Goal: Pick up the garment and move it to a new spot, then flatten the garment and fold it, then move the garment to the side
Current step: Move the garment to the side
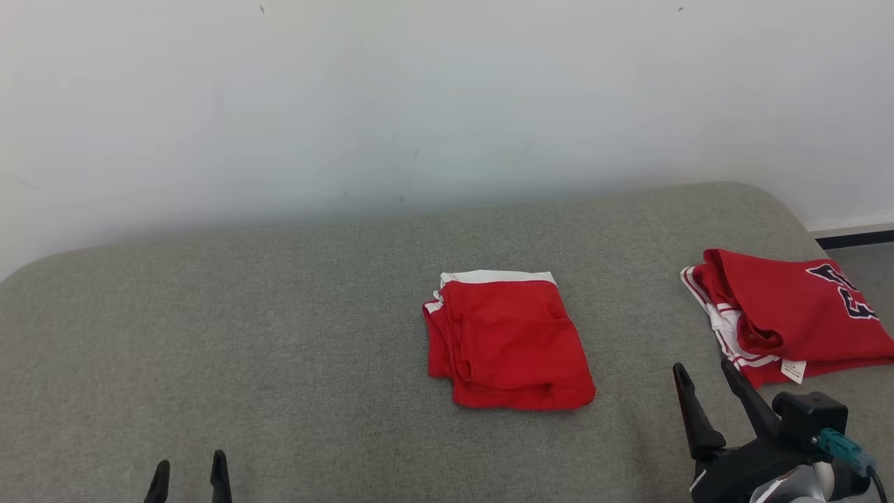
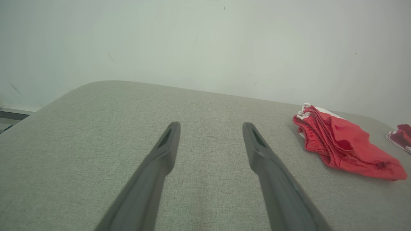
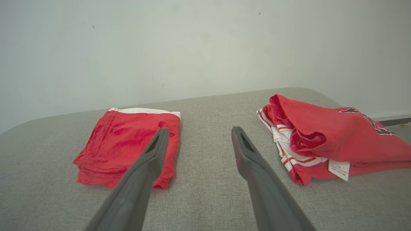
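Observation:
A red garment with a white band [image 1: 508, 339] lies folded into a neat rectangle in the middle of the grey cushioned surface [image 1: 279, 314]. The same folded garment [image 3: 126, 146] lies just left of my right fingers in the right wrist view, and it [image 2: 340, 144] sits far right in the left wrist view. My right gripper [image 1: 704, 372] is open at the lower right, between the two garments, holding nothing. My left gripper [image 1: 190, 469] is open at the lower left, well away from the cloth, with bare surface between its fingers [image 2: 167, 144].
A second red garment with white stripes, dark lettering and a white tag [image 1: 789, 314] lies loosely folded at the right edge of the surface. A pale wall [image 1: 447, 105] rises behind. The surface drops off at the right, near a dark baseboard [image 1: 855, 239].

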